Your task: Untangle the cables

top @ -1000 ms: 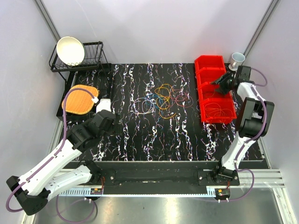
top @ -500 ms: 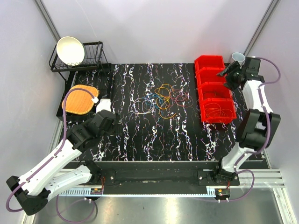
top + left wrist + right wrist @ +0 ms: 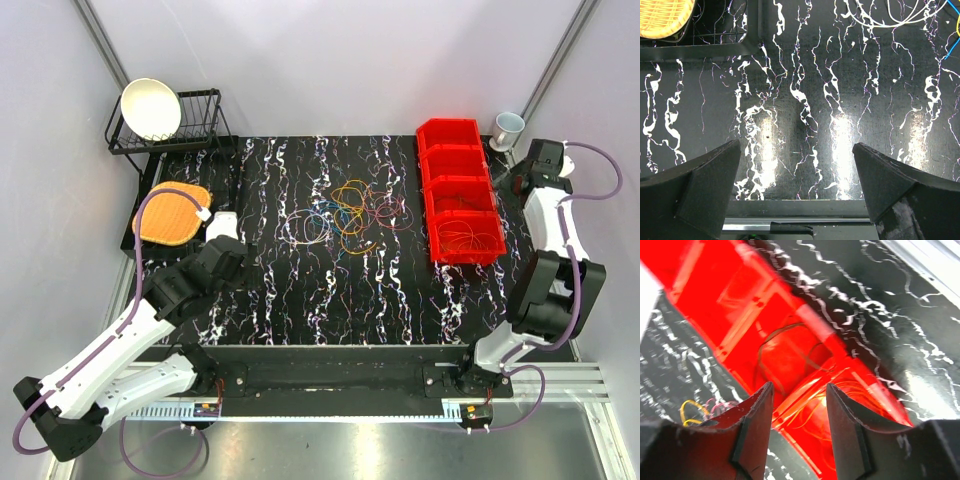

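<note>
Cables (image 3: 345,215) tangled mid-frame, right of left fingers (image 3: 705,185), which are nearer; right fingers (image 3: 755,425) right of red bin (image 3: 428,190). Both pairs parted, holding nothing.

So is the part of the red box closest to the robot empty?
No, the nearest compartment of the red bin has a loose bunch of thin orange cables lying in it.
</note>
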Robot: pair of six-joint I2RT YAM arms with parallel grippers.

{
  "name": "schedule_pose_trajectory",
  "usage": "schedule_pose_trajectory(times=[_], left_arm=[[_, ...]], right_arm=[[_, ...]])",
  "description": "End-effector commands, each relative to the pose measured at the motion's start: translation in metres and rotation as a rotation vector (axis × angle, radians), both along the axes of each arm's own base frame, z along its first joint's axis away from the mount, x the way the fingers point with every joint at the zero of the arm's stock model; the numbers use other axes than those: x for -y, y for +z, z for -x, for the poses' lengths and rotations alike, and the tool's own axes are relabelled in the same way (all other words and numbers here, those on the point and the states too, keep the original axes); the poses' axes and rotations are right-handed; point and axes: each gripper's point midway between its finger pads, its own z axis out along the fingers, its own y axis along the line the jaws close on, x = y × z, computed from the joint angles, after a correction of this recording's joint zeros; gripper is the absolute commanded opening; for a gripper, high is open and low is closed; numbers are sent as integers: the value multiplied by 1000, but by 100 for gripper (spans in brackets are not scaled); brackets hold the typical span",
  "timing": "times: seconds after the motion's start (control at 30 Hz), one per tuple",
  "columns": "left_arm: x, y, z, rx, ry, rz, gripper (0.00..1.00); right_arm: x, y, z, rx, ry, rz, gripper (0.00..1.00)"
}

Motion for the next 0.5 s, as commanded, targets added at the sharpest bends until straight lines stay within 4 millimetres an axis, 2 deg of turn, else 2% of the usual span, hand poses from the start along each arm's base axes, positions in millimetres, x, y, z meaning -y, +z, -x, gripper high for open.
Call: schedule_pose_trajectory(times=[0.0, 0.17, 0.33, 0.47], left_arm=[[4, 6, -6, 36, -2, 16, 99], [4, 5, -6, 35, -1, 16, 99], [4, 5, -6, 34, -1, 16, 99], [4, 5, -6, 32, -2, 13, 99]], right_arm=[[22, -7, -1, -16, -53, 56, 51], [26, -18, -6, -30, -47, 46, 45], [23, -39, -13, -55, -21, 17, 38], [18, -45, -22, -38, 2, -13, 36]])
